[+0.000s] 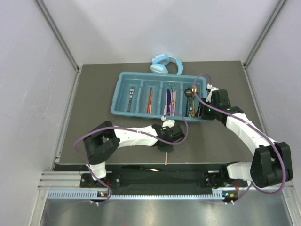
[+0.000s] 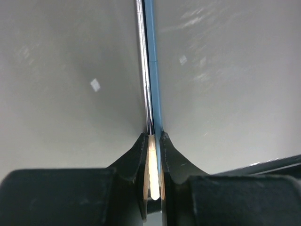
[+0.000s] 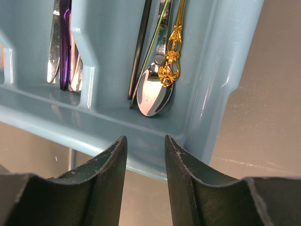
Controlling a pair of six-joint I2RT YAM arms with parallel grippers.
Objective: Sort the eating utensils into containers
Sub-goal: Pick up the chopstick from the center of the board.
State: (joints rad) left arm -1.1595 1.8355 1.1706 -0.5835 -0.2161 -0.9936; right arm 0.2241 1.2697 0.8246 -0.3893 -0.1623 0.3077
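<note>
The teal cutlery tray [image 1: 123,87] lies at the table's back. Its compartments hold, from the left, a silver fork [image 1: 131,98], orange chopsticks [image 1: 149,100], purple knives [image 1: 170,99] and spoons [image 1: 190,100]. My left gripper [image 1: 166,141] is just in front of the tray, shut [image 2: 154,141] on a slim utensil [image 2: 149,70] with a silver and blue shaft and a pale end between the jaws. My right gripper [image 1: 202,107] is open and empty [image 3: 146,146] over the tray's near right corner [image 3: 207,136], above a silver spoon [image 3: 153,92] and a gold spoon handle [image 3: 170,61].
Light blue headphones [image 1: 164,65] lie behind the tray. A purple knife [image 3: 64,42] lies in the compartment next to the spoons. Bare dark table shows left and right of the tray, with white walls on both sides.
</note>
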